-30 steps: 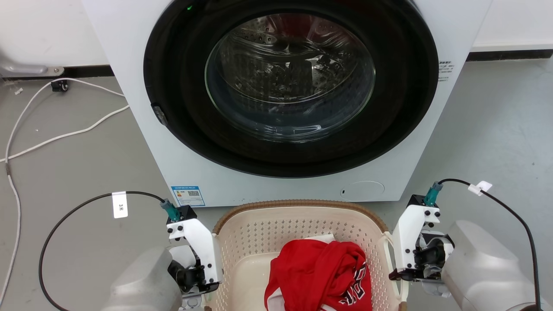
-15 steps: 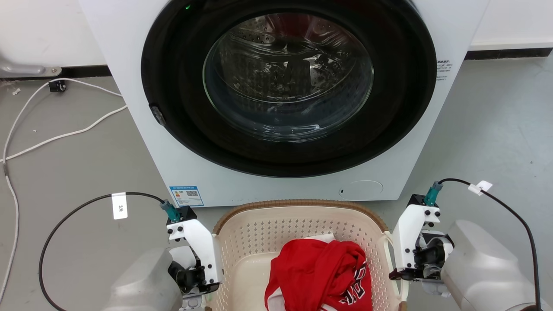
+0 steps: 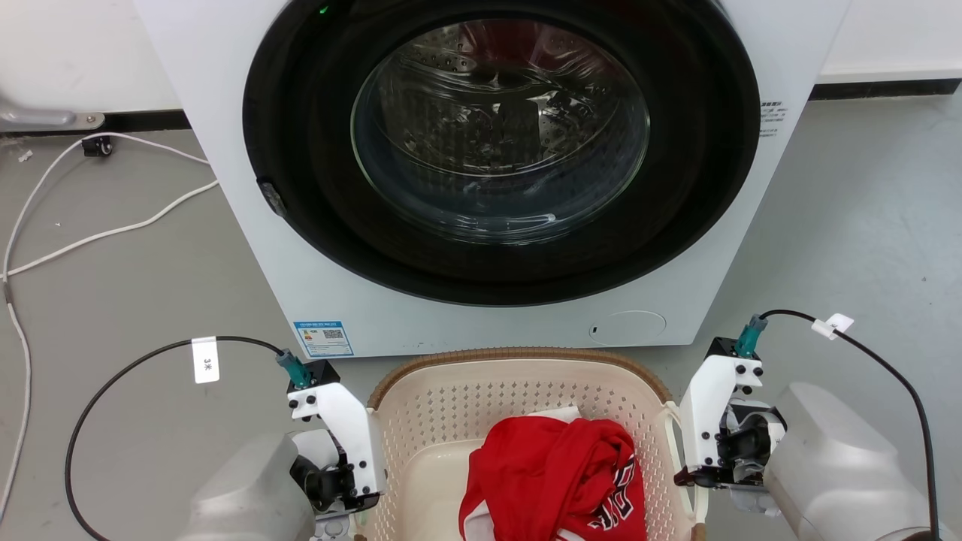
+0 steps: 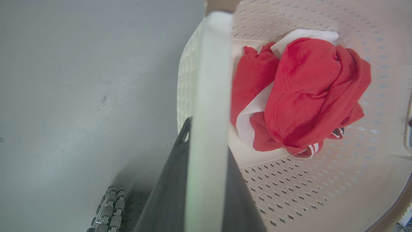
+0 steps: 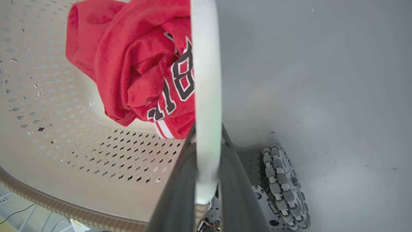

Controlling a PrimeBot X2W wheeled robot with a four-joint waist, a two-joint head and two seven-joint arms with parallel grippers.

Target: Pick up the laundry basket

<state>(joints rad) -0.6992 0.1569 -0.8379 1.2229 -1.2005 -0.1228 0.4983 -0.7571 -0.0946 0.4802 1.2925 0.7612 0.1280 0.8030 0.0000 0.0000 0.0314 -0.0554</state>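
- Position: cream perforated plastic laundry basket [image 3: 451,406], brown woven-look rim, sits between your tools, one handle toward each, before the white washing machine [image 3: 248,248];
- left tool [image 4: 207,138] pinches its white left handle [image 4: 212,80]; right tool [image 5: 207,135] pinches the right handle [image 5: 206,64];
- crumpled red jersey [image 3: 556,473] inside; lift both sides evenly.

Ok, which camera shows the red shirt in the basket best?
The left wrist view: nearly the whole red shirt lies in plain sight on the laundry basket floor. In the head view it is cut by the bottom edge. In the right wrist view the white handle hides one side, though lettering shows.
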